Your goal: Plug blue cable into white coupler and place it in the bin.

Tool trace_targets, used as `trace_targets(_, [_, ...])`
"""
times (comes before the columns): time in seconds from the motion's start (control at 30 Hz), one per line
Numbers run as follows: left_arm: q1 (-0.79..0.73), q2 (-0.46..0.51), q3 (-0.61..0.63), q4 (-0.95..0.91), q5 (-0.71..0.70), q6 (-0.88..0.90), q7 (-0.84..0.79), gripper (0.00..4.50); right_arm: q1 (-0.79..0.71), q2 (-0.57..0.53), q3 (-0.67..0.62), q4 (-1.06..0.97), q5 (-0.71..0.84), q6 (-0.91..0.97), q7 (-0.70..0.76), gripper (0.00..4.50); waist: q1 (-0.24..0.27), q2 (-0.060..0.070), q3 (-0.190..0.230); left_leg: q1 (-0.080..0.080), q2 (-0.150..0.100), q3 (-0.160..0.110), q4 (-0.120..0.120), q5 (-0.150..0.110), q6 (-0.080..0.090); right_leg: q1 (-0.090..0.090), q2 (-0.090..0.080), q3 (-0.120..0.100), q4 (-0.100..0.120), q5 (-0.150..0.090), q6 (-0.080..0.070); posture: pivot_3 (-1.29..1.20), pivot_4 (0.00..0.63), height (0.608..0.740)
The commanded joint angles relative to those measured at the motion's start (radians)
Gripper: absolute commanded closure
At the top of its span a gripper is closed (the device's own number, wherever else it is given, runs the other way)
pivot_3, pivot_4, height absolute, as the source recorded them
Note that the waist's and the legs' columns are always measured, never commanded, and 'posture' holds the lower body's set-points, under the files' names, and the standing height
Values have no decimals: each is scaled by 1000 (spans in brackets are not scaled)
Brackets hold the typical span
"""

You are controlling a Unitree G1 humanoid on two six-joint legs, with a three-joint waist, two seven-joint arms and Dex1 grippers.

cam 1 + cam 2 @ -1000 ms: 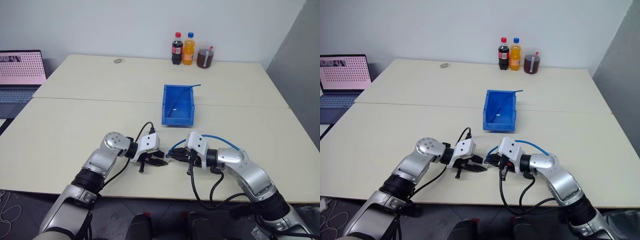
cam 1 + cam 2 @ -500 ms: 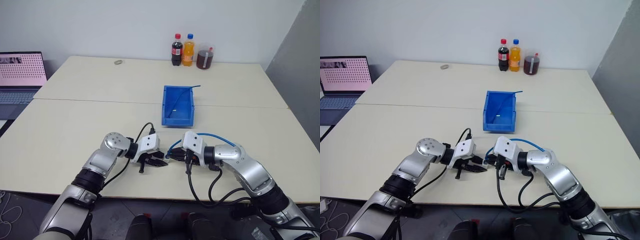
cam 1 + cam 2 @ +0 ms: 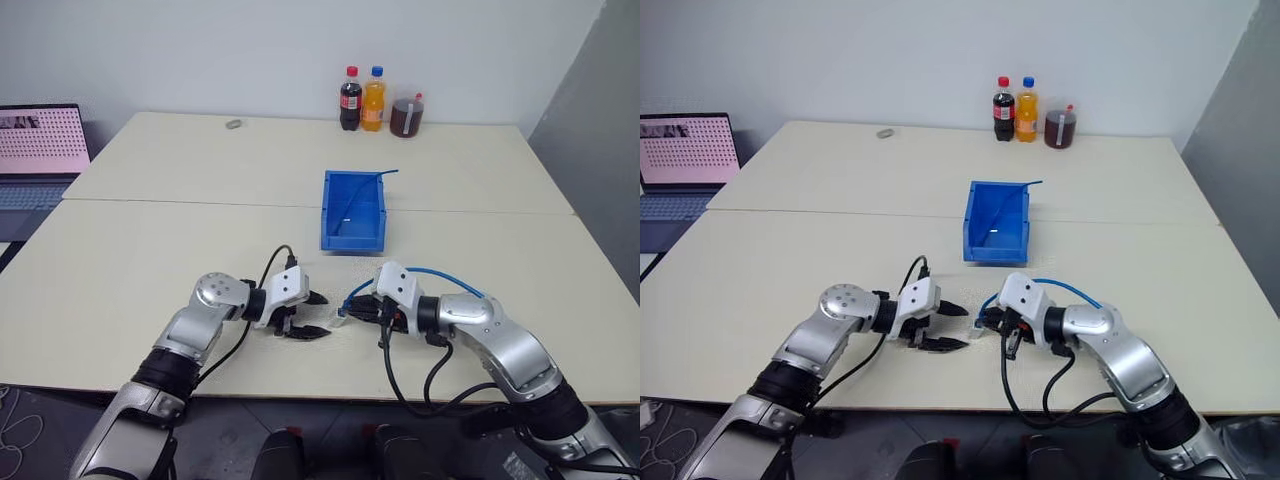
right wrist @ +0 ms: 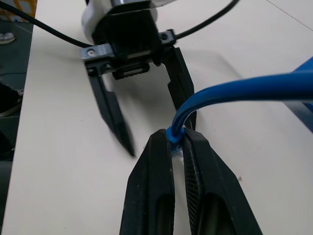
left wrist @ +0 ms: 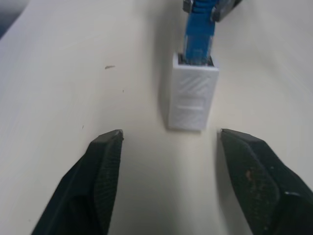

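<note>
1. My left gripper (image 5: 166,161) stands with its black fingers spread wide, and nothing is between them; it hovers low over the pale table (image 3: 150,250).
2. The white coupler (image 5: 191,98) lies just ahead of those spread fingers, between their tips but touching neither one (a clear gap shows on both sides).
3. The blue cable (image 4: 234,90) has its plug seated in the coupler's far socket, and the plug end runs straight out of the block.
4. My right gripper (image 4: 177,139) is clamped tight on the cable just behind the plug, with the cord arching up and away over my right forearm (image 3: 470,320).
5. The two grippers face each other near the table's front edge, tips close together, the coupler between them.
6. The bin (image 3: 353,210) sits farther back on the table, well apart from both grippers, with another blue cord leaning over its far corner.
</note>
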Motion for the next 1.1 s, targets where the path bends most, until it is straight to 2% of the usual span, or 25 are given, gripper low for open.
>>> trace_targets(0.03, [13,27,115,-143,-76,133,77,255,-30,30,-115,-72,97,53,-25,4488,-5,-1,4,0,0,0,-1,0,0,0,0,0,0,0,0,0,150,740])
trace_targets(0.07, [11,26,151,-188,-99,180,114,28,-49,41,-156,-72,130,72,-31,4488,-6,-2,9,0,0,0,-1,0,0,0,0,0,0,0,0,0,150,740])
trace_targets(0.27, [-27,57,275,-348,-145,340,254,0,-264,97,-312,146,171,68,-112,4489,-7,-5,16,-3,0,-1,-1,0,0,-2,0,-1,-1,1,1,0,150,740])
trace_targets(0.37, [-35,79,272,-352,-135,342,266,0,-397,123,-324,328,147,9,-124,4489,-9,-5,17,-3,0,-1,-5,0,0,-2,0,-2,-5,1,1,0,150,740])
trace_targets(0.47, [-41,84,255,-323,-118,310,274,0,-568,140,-312,627,70,-95,-156,4489,-9,-4,17,-5,-1,1,-7,0,0,-4,-1,0,-6,1,1,0,150,740])
trace_targets(0.53, [-45,81,247,-313,-113,301,277,0,-660,136,-304,803,32,-144,-153,3784,-9,-4,17,-8,-1,2,-7,0,0,-9,-1,0,-6,4,-4,0,150,740])
trace_targets(0.6, [-47,81,242,-309,-113,297,278,0,-716,118,-287,919,-5,-181,-128,3414,-7,-4,17,-14,-1,3,-7,1,0,-16,-1,0,-5,4,-4,0,150,740])
trace_targets(0.67, [-46,85,237,-303,-110,287,280,0,-750,79,-265,987,-31,-178,-68,2958,-1,-4,17,-15,-1,3,-7,1,-1,-16,-2,0,-5,4,-5,0,150,740])
trace_targets(0.73, [-40,96,237,-296,-107,276,277,0,-749,25,-231,984,-49,-157,18,2468,8,-4,17,-16,-2,4,-8,0,-1,-16,-3,0,-7,4,-5,0,150,740])
trace_targets(0.87, [-30,118,255,-277,-112,270,275,0,-662,-100,-190,804,-27,-47,181,1508,18,-4,17,-18,-3,7,-8,-1,-2,-17,-5,1,-9,4,-6,0,150,740])
trace_targets(0.9, [-28,124,260,-267,-109,259,277,0,-628,-132,-181,737,-17,-18,211,1176,18,-4,17,-18,-3,7,-8,-1,-2,-17,-6,1,-9,4,-6,0,150,740])
trace_targets(1.03, [-11,142,290,-236,-118,253,291,0,-459,-255,-176,470,16,72,293,359,19,-4,17,-18,-2,6,-8,-1,-2,-17,-5,0,-10,4,-6,0,150,740])
trace_targets(1.1, [6,155,303,-223,-114,249,293,0,-356,-326,-185,345,33,81,330,92,18,-4,17,-18,-2,7,-8,-1,-2,-17,-5,1,-9,3,-5,0,150,740])
